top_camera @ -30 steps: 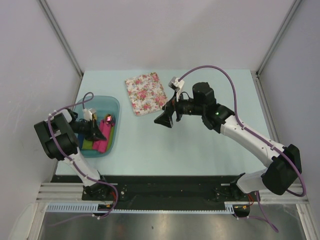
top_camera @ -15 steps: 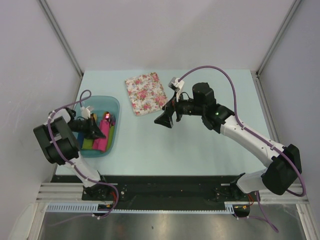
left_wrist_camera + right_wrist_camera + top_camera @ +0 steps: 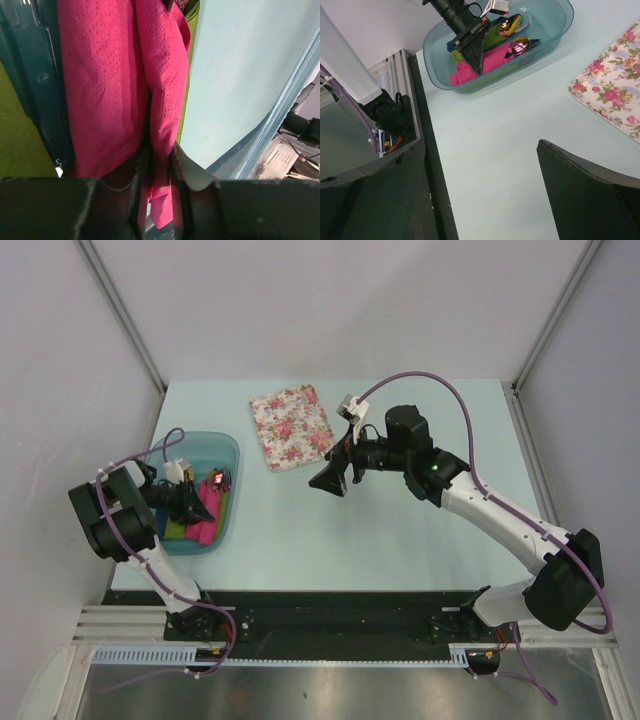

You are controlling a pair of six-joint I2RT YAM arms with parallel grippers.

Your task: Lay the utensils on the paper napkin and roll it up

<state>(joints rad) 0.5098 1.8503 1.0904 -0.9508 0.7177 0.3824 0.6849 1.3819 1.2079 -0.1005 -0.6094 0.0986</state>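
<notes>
The magenta paper napkin lies crumpled in a teal plastic bin at the table's left. My left gripper reaches into the bin, its jaws nearly together with a fold of the napkin pinched between them. The utensils lie in the same bin behind the napkin, and their shiny red-orange bowls show in the right wrist view. From above, the utensils show only as a small glint. My right gripper hangs over the middle of the table, wide open and holding nothing.
A white floral napkin lies flat at the back of the table, just left of the right gripper. Green and blue rolled napkins lie in the bin beside the pink one. The table's front edge meets a black rail.
My left wrist stayed in place inside the bin, keeping the napkin between its jaws. The right arm stayed still.
</notes>
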